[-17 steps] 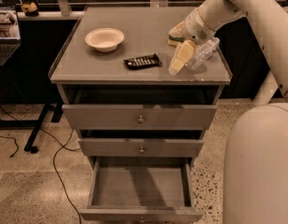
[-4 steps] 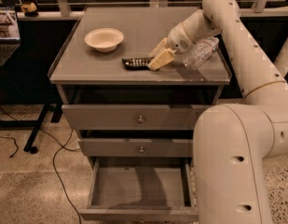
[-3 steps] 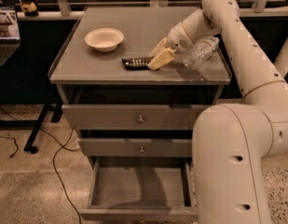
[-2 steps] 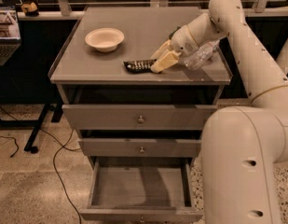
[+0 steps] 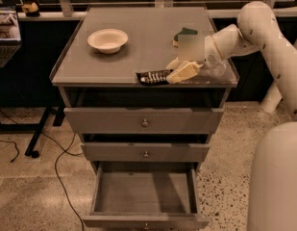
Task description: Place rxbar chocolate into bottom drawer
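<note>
Covering the wrist where the pale arm [image 5: 253, 28] meets the hand [image 5: 182, 72] is a smeared square patch, so that joint cannot be made out. The hand lies low over the front right of the table [image 5: 138, 37], its cream tip against the right end of the rxbar chocolate [image 5: 153, 76]. It is closed on the bar.

The bar lies flat at the table's front edge, a little right of centre, its dark wrapper showing pale marks too small to read. Behind the patch a green sponge [image 5: 186, 32] is only partly seen. A clear bottle [image 5: 216, 70] beside the hand, near the right front corner, is mostly hidden by the arm and hard to trace.

A white bowl [image 5: 107, 40] sits well apart on the left of the table.

Below, the top drawer [image 5: 114, 121] and the middle drawer [image 5: 119, 152] are shut. The bottom drawer [image 5: 143, 196] is pulled out, its grey floor bare, its front panel cut off by the lower edge. The robot's rounded body [image 5: 278, 182] fills the lower right corner. Dark cables [image 5: 56, 172] trail over the speckled floor on the left.
</note>
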`<state>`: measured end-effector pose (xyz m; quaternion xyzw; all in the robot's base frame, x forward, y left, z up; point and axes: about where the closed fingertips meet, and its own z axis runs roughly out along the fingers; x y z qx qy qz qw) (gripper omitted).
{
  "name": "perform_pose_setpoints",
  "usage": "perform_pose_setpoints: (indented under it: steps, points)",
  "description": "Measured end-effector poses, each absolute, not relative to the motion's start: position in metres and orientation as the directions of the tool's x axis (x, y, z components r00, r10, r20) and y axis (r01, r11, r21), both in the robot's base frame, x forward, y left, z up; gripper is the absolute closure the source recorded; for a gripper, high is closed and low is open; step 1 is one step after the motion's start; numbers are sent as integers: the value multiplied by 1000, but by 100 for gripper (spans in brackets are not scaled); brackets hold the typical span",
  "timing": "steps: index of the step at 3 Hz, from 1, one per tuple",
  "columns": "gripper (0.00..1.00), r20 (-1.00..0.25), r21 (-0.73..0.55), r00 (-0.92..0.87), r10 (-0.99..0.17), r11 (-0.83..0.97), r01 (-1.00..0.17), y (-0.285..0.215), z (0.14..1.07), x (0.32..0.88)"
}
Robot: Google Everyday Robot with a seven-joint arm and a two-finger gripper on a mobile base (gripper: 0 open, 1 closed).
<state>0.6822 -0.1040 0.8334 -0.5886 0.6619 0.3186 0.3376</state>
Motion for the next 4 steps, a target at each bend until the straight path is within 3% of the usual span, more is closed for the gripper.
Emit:
perform_pose_setpoints:
  steps: [4]
  points:
    - [100,-863,72,-182,-471,243,-967,-123,816,603]
